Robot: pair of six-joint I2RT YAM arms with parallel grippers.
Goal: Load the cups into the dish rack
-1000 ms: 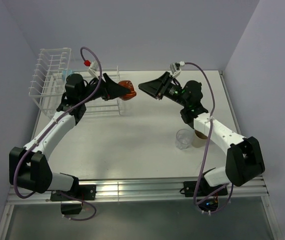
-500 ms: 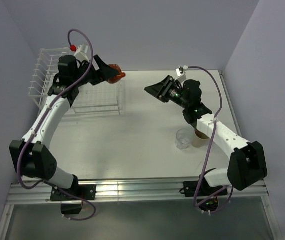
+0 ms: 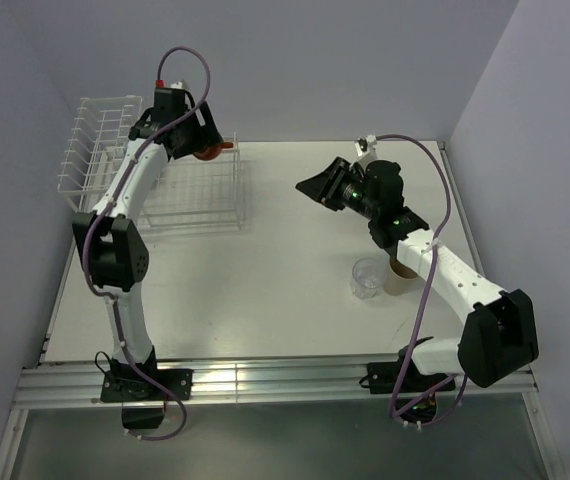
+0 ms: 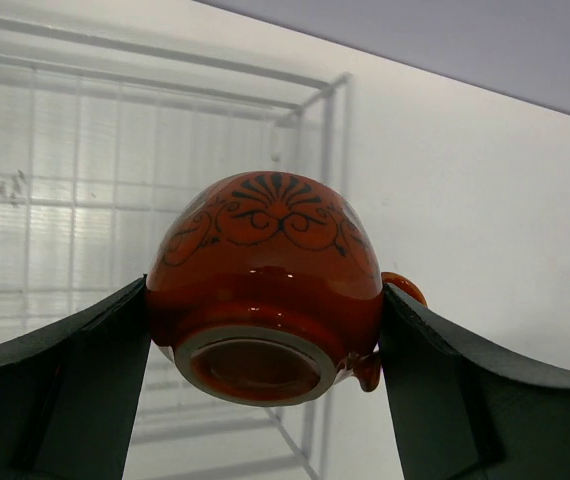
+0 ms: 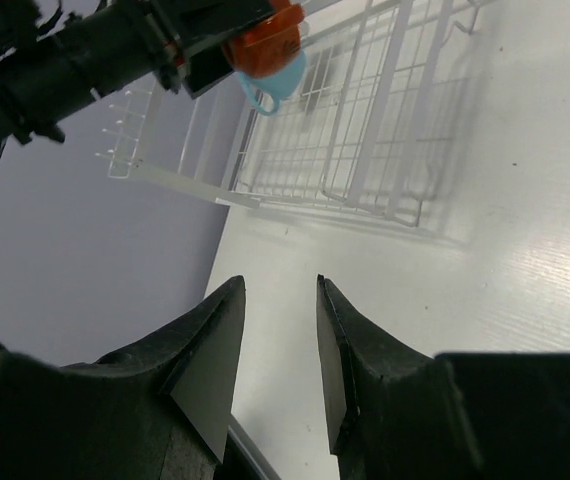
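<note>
One squat red-orange patterned cup (image 4: 265, 250), pinched in the left gripper (image 4: 265, 305) with its base toward the wrist, hung over a corner of the white wire dish rack (image 4: 325, 130); the right gripper (image 5: 280, 285) was spread, empty.

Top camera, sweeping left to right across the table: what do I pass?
The dish rack's tall plate-slot end → red-orange cup → right gripper → clear tumbler → beige cup.

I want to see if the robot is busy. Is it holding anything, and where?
The left gripper holds the red-orange cup by its round sides, a finger pressing each side. The right gripper holds nothing.
</note>
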